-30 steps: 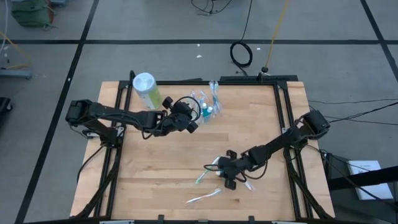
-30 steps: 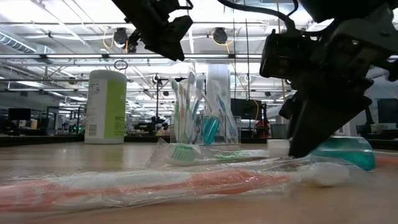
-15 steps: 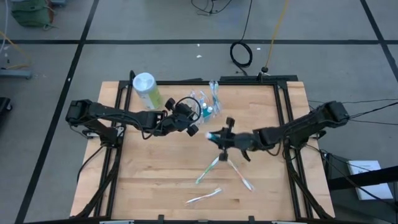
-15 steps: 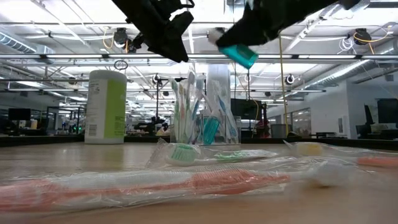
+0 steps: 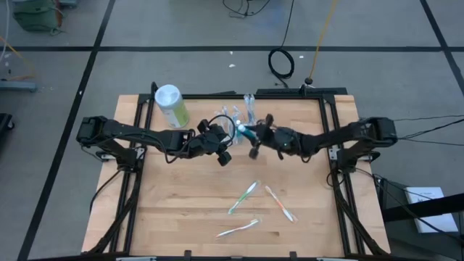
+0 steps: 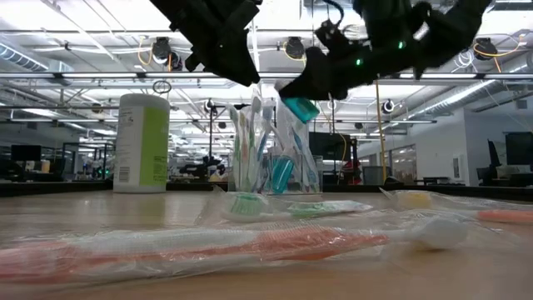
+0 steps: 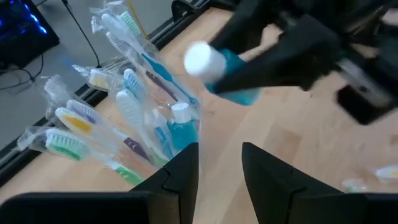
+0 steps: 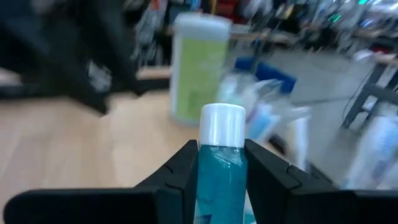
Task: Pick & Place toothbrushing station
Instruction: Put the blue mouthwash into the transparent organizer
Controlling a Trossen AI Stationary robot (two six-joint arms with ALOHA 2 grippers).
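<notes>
The clear holder [image 5: 243,116] with several wrapped toothbrushes and small blue tubes stands on the table near its far edge; it also shows in the low view [image 6: 273,158] and the left wrist view [image 7: 140,118]. My right gripper [image 5: 252,135] is shut on a blue white-capped tube [image 8: 221,168] in the air just right of the holder's top. My left gripper [image 5: 222,151] hovers open and empty just left of and nearer than the holder, its fingers [image 7: 267,177] pointing at it. My right gripper pinches the tube's blue body [image 8: 220,177] between its two fingers, with the white cap [image 8: 222,124] sticking out past the fingertips. The fingers come roughly level from the table's right. The tube is lifted clear of the table, cap end [image 7: 204,60] toward the holder.
A green canister with a white lid [image 5: 170,105] stands at the far left. Three wrapped toothbrushes lie loose on the near middle of the table: green [image 5: 243,197], orange [image 5: 279,204] and white [image 5: 237,230]. Black frame rails run along both table sides.
My right gripper has risen from the table beside the loose toothbrushes with the blue tube and has carried it toward the far edge and the left, up to the holder. The tube is now lifted clear, high beside the holder's top.
</notes>
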